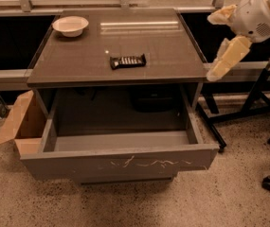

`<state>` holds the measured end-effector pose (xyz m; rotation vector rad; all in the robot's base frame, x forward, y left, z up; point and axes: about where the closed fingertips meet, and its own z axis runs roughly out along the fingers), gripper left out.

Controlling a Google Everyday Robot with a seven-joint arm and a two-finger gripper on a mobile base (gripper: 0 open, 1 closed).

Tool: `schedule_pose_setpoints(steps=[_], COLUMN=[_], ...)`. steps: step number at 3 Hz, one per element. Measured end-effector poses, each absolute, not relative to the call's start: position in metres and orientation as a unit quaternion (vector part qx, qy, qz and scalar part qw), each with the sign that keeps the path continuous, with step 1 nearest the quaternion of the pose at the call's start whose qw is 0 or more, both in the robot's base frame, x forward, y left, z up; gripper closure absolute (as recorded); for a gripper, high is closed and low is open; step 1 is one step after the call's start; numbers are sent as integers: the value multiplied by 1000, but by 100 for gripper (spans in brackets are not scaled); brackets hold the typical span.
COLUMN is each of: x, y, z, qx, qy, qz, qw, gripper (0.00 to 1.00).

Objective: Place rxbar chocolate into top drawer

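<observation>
Plainly, the task is sitting at an early stage. The drawer (120,163) is standing pulled fully out, its grey front panel showing whitish scratches and its inside showing a black object at the back right, so that part looks ready. The bar (128,61) is not yet in it. It is lying flat on the surface (163,51) directly above the drawer, near the middle and a little toward the front edge, with nothing touching it.

The claw (225,56) is hanging above and to the right of the drawer, just off the surface's right edge and well apart from the bar. It is carrying nothing that can be seen, and it is set wide.

By that reading, everything that matters is waiting to be done: reaching in over the surface, taking the bar, bringing it forward past the front edge, lowering it into the drawer and letting go.

Counting what is showing: one bar, one open drawer, one claw. Besides these, one white bowl (70,25) is resting above the drawer at the surface's far left corner. One cardboard box (18,122) is standing open on the floor just left of the drawer.
</observation>
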<state>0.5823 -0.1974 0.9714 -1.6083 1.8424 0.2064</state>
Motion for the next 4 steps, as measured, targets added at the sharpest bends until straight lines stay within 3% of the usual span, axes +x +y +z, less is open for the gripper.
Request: schedule_pose_setpoints(steps=[2, 4], x=[605, 673], y=[-189, -138], z=[962, 921], qx=[-611, -604], qy=[697, 670], qz=[113, 165], qw=[359, 398], gripper=[0, 0])
